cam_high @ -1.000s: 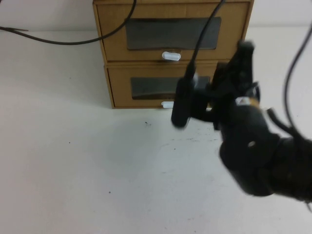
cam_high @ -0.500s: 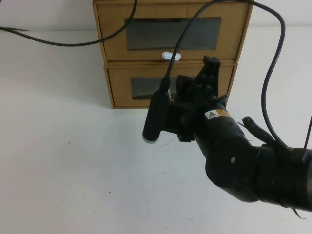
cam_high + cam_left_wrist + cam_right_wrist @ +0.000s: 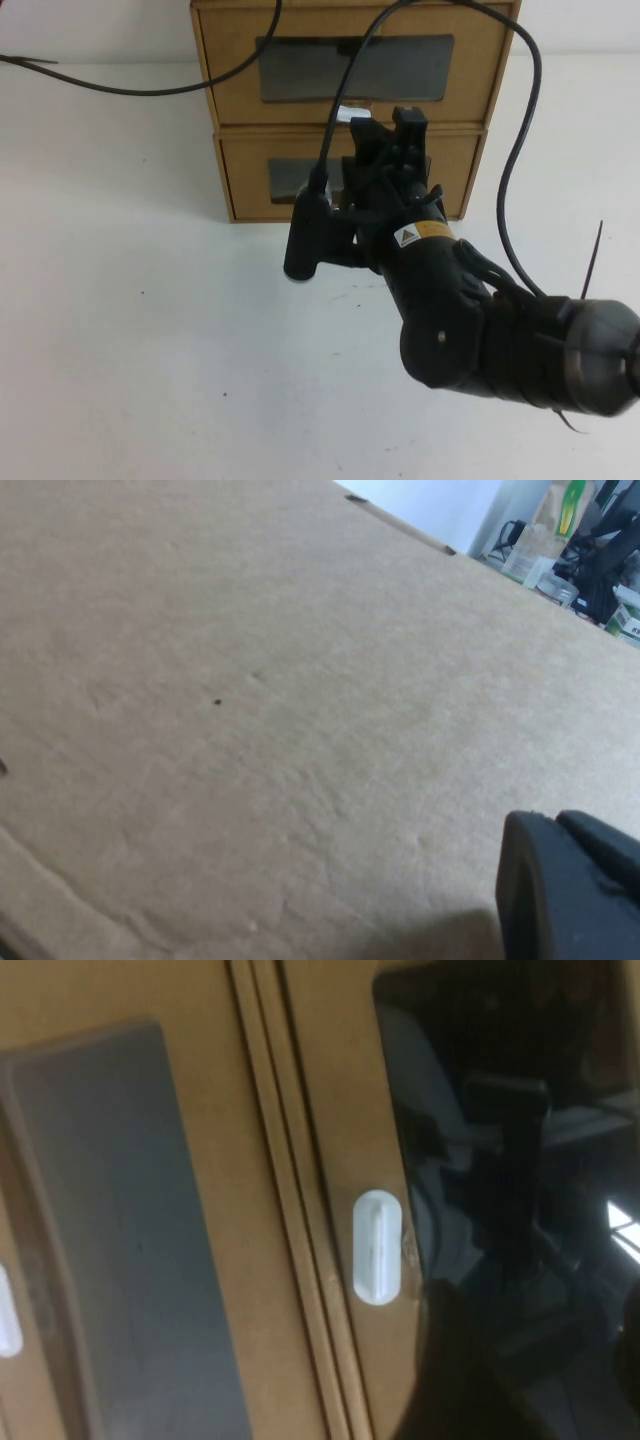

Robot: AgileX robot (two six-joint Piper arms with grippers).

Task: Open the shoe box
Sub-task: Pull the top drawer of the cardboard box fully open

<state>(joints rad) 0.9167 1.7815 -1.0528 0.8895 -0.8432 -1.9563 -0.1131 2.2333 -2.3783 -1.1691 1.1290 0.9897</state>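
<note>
1. Right now the right gripper [image 3: 387,125] hangs over the white table [image 3: 150,330], its jaws parted and holding nothing.
2. Just ahead of those jaws stand two stacked boxes, the upper shoe box [image 3: 230,80] on the lower shoe box [image 3: 245,180], both drawer fronts flush and shut.
3. A white handle [image 3: 377,1247] sits just beyond the jaws, a little to one side, untouched.
4. The left gripper [image 3: 565,880] is closed on nothing, with a plain cardboard surface [image 3: 250,680] close under its jaws.
</note>
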